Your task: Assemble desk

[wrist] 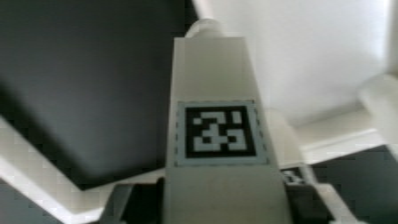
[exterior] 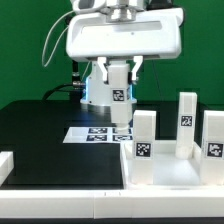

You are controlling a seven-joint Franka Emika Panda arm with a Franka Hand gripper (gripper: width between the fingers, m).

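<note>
My gripper [exterior: 121, 92] hangs at the middle of the exterior view, shut on a white desk leg [exterior: 122, 112] that points down just above the table. In the wrist view that leg [wrist: 221, 90] fills the middle, its square tag facing the camera, with a dark finger on each side of its near end [wrist: 219, 205]. The desk panel [exterior: 170, 178] lies at the exterior view's lower right. Three more legs stand upright on it [exterior: 145, 135] [exterior: 186, 121] [exterior: 213, 136]. The held leg hangs just off the panel's far left corner.
The marker board [exterior: 95, 133] lies flat on the black table top beneath the held leg. A white block [exterior: 5, 165] sits at the exterior view's left edge. A green wall stands behind the arm.
</note>
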